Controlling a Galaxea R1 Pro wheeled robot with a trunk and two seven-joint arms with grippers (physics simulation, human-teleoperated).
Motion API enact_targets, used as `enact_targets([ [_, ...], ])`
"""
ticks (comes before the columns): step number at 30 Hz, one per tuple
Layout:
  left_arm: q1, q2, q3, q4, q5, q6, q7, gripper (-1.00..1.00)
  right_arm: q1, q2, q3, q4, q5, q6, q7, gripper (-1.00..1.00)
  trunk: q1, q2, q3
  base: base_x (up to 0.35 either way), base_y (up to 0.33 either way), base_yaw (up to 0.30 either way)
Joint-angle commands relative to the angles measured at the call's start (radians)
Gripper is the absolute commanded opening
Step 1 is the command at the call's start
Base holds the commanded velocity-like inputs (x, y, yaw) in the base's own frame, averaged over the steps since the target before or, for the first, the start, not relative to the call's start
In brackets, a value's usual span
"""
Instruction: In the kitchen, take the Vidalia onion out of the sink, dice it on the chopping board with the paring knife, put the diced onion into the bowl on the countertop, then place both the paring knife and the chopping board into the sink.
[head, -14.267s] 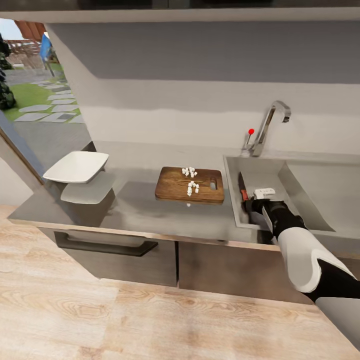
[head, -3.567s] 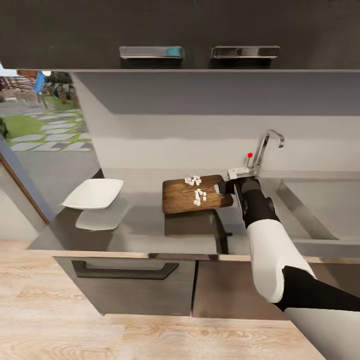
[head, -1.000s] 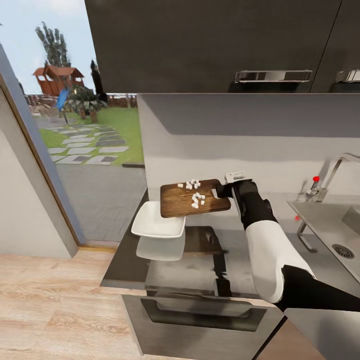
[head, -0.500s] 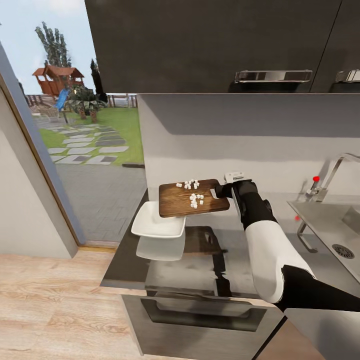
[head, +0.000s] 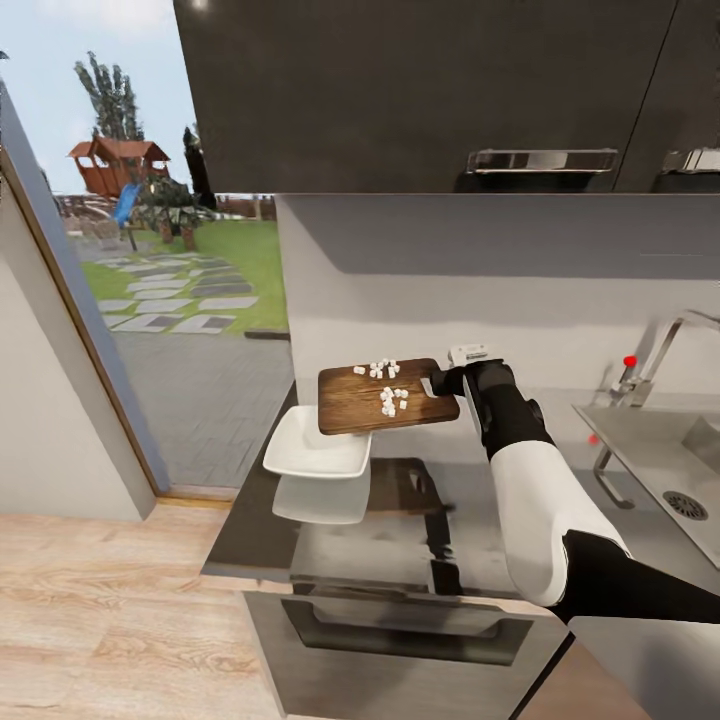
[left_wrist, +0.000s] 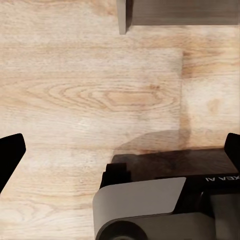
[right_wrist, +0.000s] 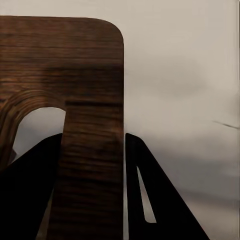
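Note:
My right gripper (head: 443, 381) is shut on the handle end of the brown chopping board (head: 372, 404) and holds it in the air above the countertop (head: 440, 540), about level. Several white diced onion pieces (head: 388, 396) lie on the board. The board's far end hangs over the white bowl (head: 308, 450), which stands at the counter's left end. In the right wrist view the board (right_wrist: 85, 90) sits clamped between the dark fingers (right_wrist: 155, 200). The sink (head: 640, 430) lies at the right. The paring knife is out of view. My left gripper (left_wrist: 120, 152) is open over the wooden floor.
Dark wall cabinets (head: 430, 100) hang right above the work area. The faucet (head: 662, 350) with its red knob rises behind the sink. A drawer with a black handle (head: 400, 628) sits under the counter. A glass door onto a garden is at the left.
The board has gone from lying on the counter to being held aloft and carried left over the bowl. In the last second it held still. The camera turned left.

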Motion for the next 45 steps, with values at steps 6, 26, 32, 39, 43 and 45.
enact_targets([
  [6,-0.002,-0.001,-0.009,0.005,0.01,-0.008,0.001,1.0,-0.001,0.001,-0.006,-0.001,0.01,0.002,0.009,-1.0,0.0,-0.001,0.008,0.0,0.0,0.0],
  [26,-0.002,-0.001,-0.009,0.005,0.009,-0.008,0.001,1.0,-0.001,0.001,-0.004,0.007,0.01,0.001,0.007,-1.0,0.0,-0.001,0.04,0.0,0.0,0.0],
  [32,-0.002,-0.001,-0.009,0.005,0.009,-0.008,0.001,1.0,-0.001,0.001,-0.004,0.008,0.01,0.001,0.006,-1.0,0.0,-0.001,0.05,0.0,0.0,0.0],
  [39,-0.002,-0.001,-0.009,0.005,0.009,-0.008,0.001,1.0,-0.001,0.001,-0.004,0.008,0.01,0.001,0.006,-1.0,0.0,-0.001,0.061,0.0,0.0,0.0],
  [43,-0.002,-0.001,-0.009,0.005,0.009,-0.007,0.001,1.0,-0.001,0.001,-0.004,0.008,0.01,0.001,0.006,-1.0,0.0,-0.001,0.067,0.0,0.0,0.0],
  [45,-0.002,-0.001,-0.009,0.005,0.009,-0.008,0.001,1.0,-0.001,0.001,-0.004,0.009,0.01,0.001,0.006,-1.0,0.0,-0.001,0.07,0.0,0.0,0.0],
])
